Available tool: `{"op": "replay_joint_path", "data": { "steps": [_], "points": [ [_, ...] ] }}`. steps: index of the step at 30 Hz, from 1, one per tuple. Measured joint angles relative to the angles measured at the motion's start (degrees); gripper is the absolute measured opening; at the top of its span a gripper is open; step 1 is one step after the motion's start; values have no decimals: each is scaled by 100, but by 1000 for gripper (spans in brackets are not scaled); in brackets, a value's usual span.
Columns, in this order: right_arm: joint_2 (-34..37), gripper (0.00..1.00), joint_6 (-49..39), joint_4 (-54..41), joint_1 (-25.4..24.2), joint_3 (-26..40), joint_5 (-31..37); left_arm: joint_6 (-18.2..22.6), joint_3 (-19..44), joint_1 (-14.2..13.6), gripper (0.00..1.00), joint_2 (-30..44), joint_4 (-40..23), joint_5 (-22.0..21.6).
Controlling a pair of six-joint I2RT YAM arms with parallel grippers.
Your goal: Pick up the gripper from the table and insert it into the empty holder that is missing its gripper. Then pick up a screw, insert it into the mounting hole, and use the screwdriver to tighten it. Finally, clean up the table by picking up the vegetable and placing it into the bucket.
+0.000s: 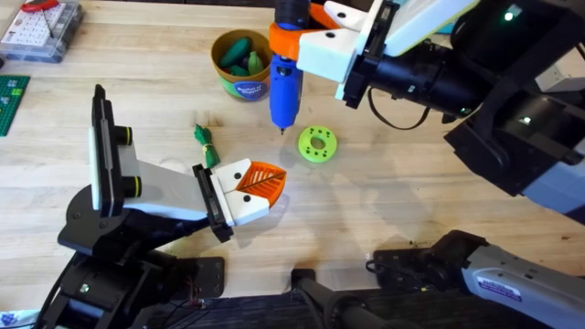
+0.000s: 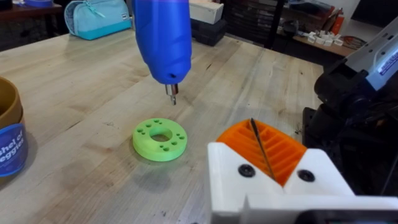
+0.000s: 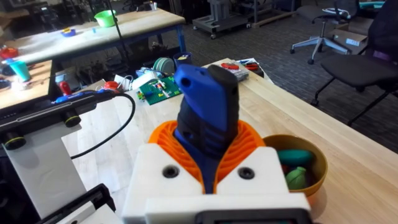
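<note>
Screwdriver (image 1: 284,87), blue with a black grip, hangs upright in the right gripper (image 1: 315,46), whose white fingers with orange pads are clamped around its body; its metal tip points down at the wooden table (image 1: 411,183), just left of the green disc (image 1: 317,143). Close by it, to the left, sits the yellow bucket (image 1: 239,64), already holding green toy pieces. A slim green vegetable (image 1: 206,142) lies on the table left of the disc. Nearer, the left gripper (image 1: 260,185) hovers with its fingers pressed together, holding nothing.
</note>
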Motion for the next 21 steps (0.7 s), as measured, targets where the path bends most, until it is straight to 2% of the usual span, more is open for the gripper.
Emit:
{"op": "replay_joint_path", "data": {
  "steps": [6, 9, 12, 16, 21],
  "points": [
    [58, 45, 0, -296, -12, -42, 26, -4, 0, -3, 14, 0, 2, 7],
    [66, 47, -37, -509, -72, -48, 291, -4, 0, -3, 14, 0, 2, 7],
    [66, 46, -216, -1022, -196, -52, 948, -4, 0, -3, 14, 0, 2, 7],
    [129, 45, -820, -1907, -321, -61, 2272, -4, 0, -3, 14, 0, 2, 7],
    [573, 45, -1677, -2300, -492, -63, 3766, -4, 0, -3, 14, 1, 2, 4]
  ]
}}
